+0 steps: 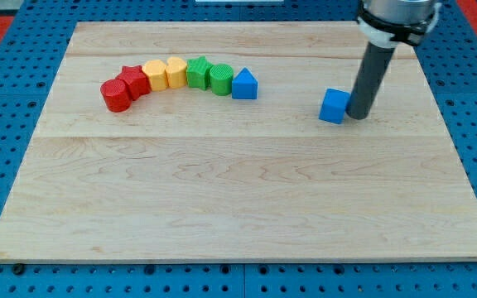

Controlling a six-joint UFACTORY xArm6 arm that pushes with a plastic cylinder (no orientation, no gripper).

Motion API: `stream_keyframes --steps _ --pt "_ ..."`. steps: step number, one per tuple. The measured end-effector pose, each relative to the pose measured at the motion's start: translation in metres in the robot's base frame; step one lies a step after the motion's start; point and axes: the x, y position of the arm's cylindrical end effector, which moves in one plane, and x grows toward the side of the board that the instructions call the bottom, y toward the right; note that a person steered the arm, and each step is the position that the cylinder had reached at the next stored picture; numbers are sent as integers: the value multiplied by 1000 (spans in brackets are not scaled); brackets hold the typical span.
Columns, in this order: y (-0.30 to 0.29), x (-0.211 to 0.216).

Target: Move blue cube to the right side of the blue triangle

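Your blue cube sits right of centre in the upper half of the surface, well apart from the blue triangle, which lies up and to its left. My tip is just beside the cube's right face, probably touching it, though the rod's shadow makes contact hard to call. No pincer on this rig, just the rod, so there is nothing to be spread or pressed together.

The triangle closes the right end of a curved row in the upper left of the frame: red cylinder, red star, two yellow blocks, a green block, green cylinder, then the triangle.

Step in hand, as I judge it: the push is set up, tip behind the cube on the far side from the target. The gap is not yet closed.

Next move calls for a push leftward and slightly up the frame, through the cube's centre so it doesn't spin off. You'll want to stop short of the triangle; overshoot would knock it into the green cylinder and disturb the row. The cube should end just beside the triangle's right edge.
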Motion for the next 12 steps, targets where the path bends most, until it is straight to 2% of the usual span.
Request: stream_keyframes --steps 3,6,8,9,10,12 --pt "-66 -7" --pt "-66 -9" --pt "-64 -37" --pt "-22 -42" --pt "-17 -55" --pt "-68 -55"
